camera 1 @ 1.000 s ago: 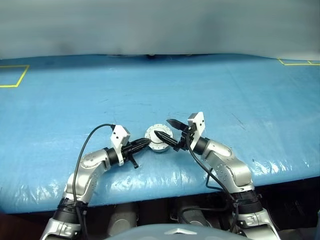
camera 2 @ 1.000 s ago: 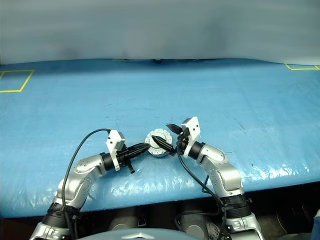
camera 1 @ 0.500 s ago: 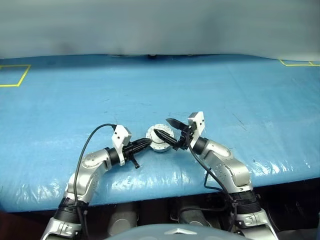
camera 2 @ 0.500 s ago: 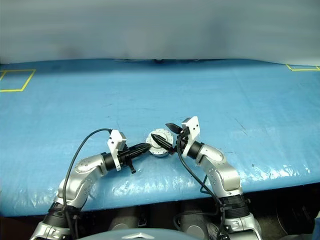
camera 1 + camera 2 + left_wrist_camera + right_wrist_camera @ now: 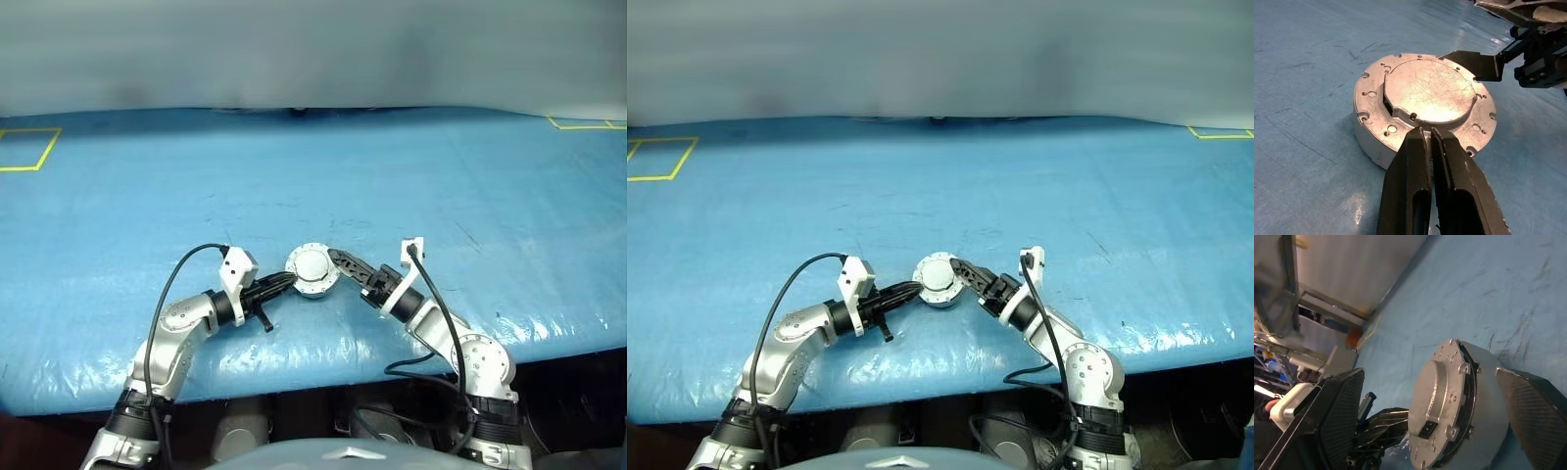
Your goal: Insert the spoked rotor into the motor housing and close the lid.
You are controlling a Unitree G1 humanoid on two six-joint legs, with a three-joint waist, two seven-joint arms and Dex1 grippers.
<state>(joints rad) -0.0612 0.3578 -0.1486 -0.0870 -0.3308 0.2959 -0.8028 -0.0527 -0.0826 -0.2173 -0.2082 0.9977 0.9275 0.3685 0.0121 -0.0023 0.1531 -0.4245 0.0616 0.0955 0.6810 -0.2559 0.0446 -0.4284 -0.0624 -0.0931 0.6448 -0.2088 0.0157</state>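
1. The motor housing (image 5: 1381,147) sits on the blue table (image 5: 441,176), the lid (image 5: 1427,90) on top, plain grey face up
2. The left gripper (image 5: 1426,133) is closed, tips at the housing's rim
3. The right gripper (image 5: 1432,406) is spread wide, one finger either side of the housing

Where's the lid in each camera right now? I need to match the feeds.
Left eye view: lid low centre, on the motor housing.
Right eye view: lid low centre.
Left wrist view: lid mid-frame, above the shut left gripper.
Right wrist view: lid on edge, between the open right gripper's fingers.
Shared landmark: blue table cover.
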